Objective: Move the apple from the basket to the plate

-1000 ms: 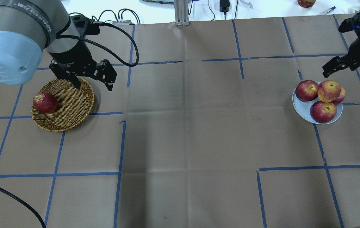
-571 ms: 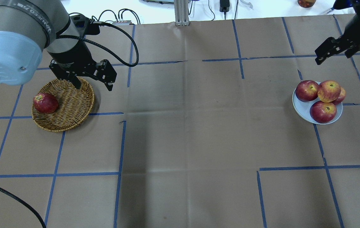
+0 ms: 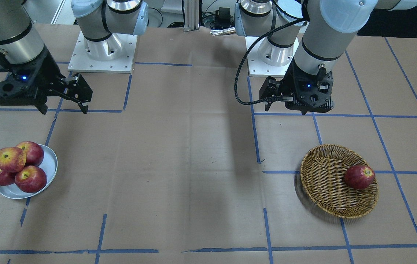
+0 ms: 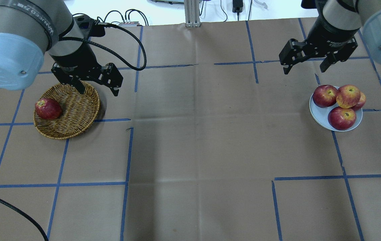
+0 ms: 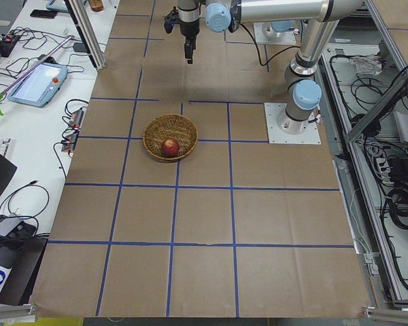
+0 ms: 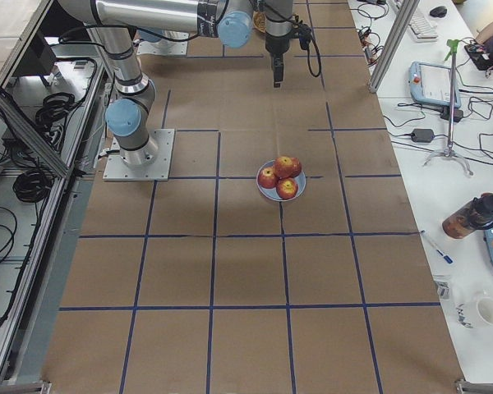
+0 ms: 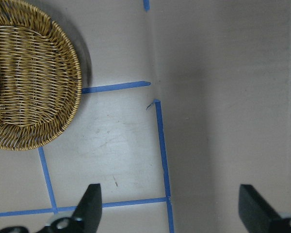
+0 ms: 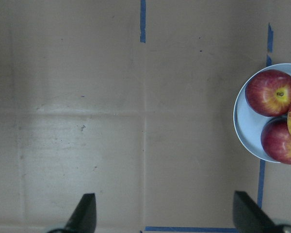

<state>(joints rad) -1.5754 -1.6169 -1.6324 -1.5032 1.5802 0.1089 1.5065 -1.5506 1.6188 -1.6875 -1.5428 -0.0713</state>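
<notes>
The pale apple (image 4: 348,96) with its yellow-orange patch rests on top of three deep-red apples on the grey-white plate (image 4: 319,114); it also shows in the front view (image 3: 10,159). The wicker basket (image 4: 76,107) holds one dark red apple (image 4: 47,108). My right gripper (image 4: 305,69) is open and empty, above the table behind and to the left of the plate. My left gripper (image 4: 99,91) is open and empty, over the bare table beside the basket. The right wrist view shows the plate (image 8: 245,126) at its right edge.
Three deep-red apples (image 4: 341,117) fill the plate under the pale one. Blue tape lines cross the brown paper table. An aluminium post (image 4: 192,13) and cables stand at the back edge. The left arm's cable (image 4: 133,43) loops behind the basket.
My right arm has swung from the table's far right edge leftward, past the plate, to a spot behind and left of it. Its gripper stays open. The left arm has not moved.
</notes>
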